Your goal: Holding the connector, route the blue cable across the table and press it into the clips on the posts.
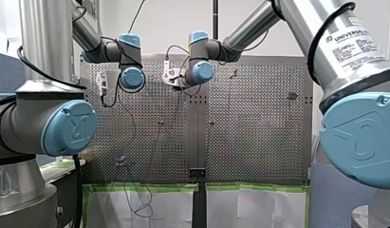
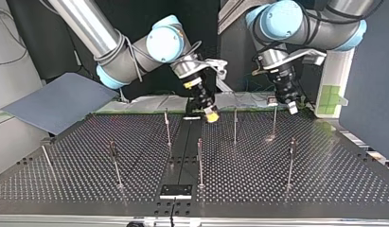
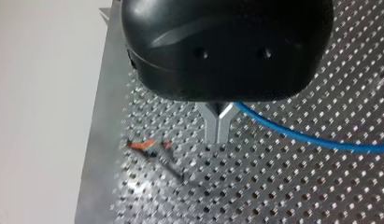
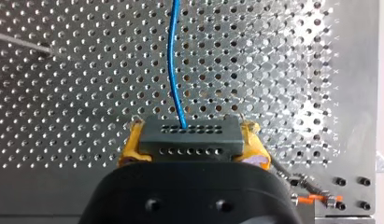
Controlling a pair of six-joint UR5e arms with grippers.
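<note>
Fingers (image 3: 212,128) of my left gripper (image 3: 219,137) stand pressed together over the perforated table (image 3: 273,186). The blue cable (image 3: 297,136) leaves from beside their root and runs off to one side. Whether they pinch it or it only passes behind them, I cannot tell.

Next over in the front view, my right gripper (image 4: 190,140) is clamped on the connector (image 4: 187,133). The yellow pads (image 4: 130,142) press its two short ends, so the dark block lies crosswise between them. From the middle of its face the cable runs straight ahead of the gripper, away over the holes, its long axis in line with my reach.

That line is what the coming move turns on, as I judge it: the cable leads, the connector follows in my right grip, and a post must be met side-on to that run. In the top view my right gripper hangs low between two thin posts (image 2: 235,125), and my left is just beside a third. Both arms are near a post, but the right one holds the end. I see no cable in any of the clips, which are too small to read. Routing looks barely begun.
</note>
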